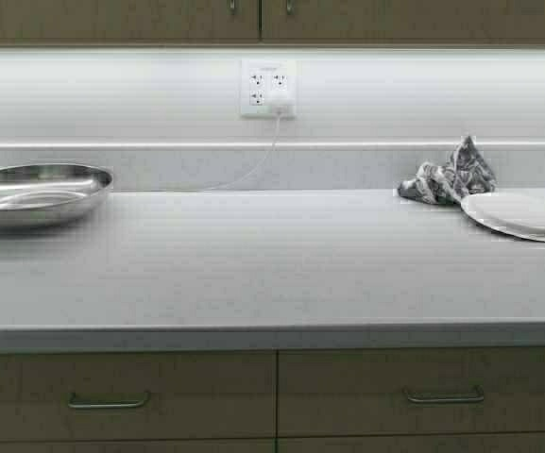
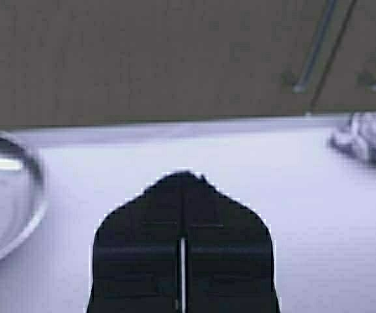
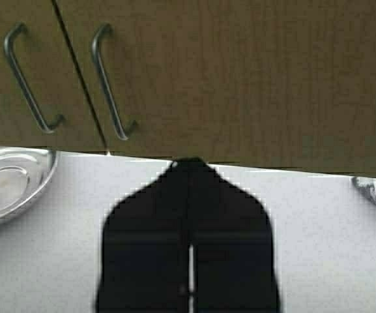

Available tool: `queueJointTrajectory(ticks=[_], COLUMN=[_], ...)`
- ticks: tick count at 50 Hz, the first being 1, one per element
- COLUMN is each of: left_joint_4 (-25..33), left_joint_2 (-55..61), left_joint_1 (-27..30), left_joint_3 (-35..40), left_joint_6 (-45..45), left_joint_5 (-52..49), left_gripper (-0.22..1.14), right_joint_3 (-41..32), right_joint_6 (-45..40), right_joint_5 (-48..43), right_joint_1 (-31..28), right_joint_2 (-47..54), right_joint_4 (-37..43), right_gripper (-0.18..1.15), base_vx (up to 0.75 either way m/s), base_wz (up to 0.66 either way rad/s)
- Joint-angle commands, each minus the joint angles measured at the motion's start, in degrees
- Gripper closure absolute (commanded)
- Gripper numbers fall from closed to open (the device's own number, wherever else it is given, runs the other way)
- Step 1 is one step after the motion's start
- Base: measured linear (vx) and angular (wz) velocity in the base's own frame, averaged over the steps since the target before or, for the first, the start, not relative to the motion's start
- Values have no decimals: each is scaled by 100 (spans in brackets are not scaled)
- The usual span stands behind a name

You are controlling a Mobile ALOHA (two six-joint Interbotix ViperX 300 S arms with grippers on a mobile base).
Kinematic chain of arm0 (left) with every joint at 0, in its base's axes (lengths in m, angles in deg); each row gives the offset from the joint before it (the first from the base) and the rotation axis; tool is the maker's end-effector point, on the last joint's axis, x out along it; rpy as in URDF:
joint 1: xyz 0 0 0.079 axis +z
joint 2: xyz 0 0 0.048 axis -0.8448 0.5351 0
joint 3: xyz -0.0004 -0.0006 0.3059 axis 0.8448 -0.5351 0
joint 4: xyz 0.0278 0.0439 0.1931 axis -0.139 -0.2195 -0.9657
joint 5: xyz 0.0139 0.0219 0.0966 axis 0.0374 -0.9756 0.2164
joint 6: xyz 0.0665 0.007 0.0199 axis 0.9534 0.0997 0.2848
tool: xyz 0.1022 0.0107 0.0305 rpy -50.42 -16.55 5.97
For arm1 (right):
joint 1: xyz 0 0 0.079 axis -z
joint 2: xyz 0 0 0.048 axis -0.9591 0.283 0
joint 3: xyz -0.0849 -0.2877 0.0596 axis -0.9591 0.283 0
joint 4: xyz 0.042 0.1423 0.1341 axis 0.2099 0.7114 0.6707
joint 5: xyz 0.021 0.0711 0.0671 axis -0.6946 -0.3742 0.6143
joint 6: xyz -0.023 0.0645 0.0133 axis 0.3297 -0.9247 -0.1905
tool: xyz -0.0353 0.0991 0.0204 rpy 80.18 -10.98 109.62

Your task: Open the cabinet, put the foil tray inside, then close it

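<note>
Both doors of the cabinet (image 3: 240, 78) shut; left hand (image 2: 182, 179) and right hand (image 3: 189, 166) apart, each with its fingers shut, below it. Recommend hooking one handle (image 3: 113, 85) squarely. Foil tray not visible.

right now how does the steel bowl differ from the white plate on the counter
The steel bowl is shiny metal with raised sides; the white plate is matte and nearly flat. The bowl sits at the counter's left end with nothing touching it; the plate sits at the right end, beside a crumpled patterned cloth. The bowl shows bright reflections inside; the plate shows none. Both are round, look empty, and rest on the same pale counter.
</note>
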Motion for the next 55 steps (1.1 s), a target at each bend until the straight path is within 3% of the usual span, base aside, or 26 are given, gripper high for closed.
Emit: queueJointTrajectory(ticks=[1, 55], left_joint_4=[0, 0], left_joint_2=[-53, -53], left_joint_1=[-9, -9], left_joint_3=[79, 53], left_joint_6=[9, 35], left_joint_5=[105, 114], left_gripper=[86, 86], right_joint_3=[-79, 9], right_joint_6=[0, 18], right_joint_5=[9, 97], right_joint_1=[-9, -9], right_joint_2=[-53, -70], right_joint_4=[9, -18], right_gripper=[90, 90], base_vx=[0, 0], base_wz=[0, 0])
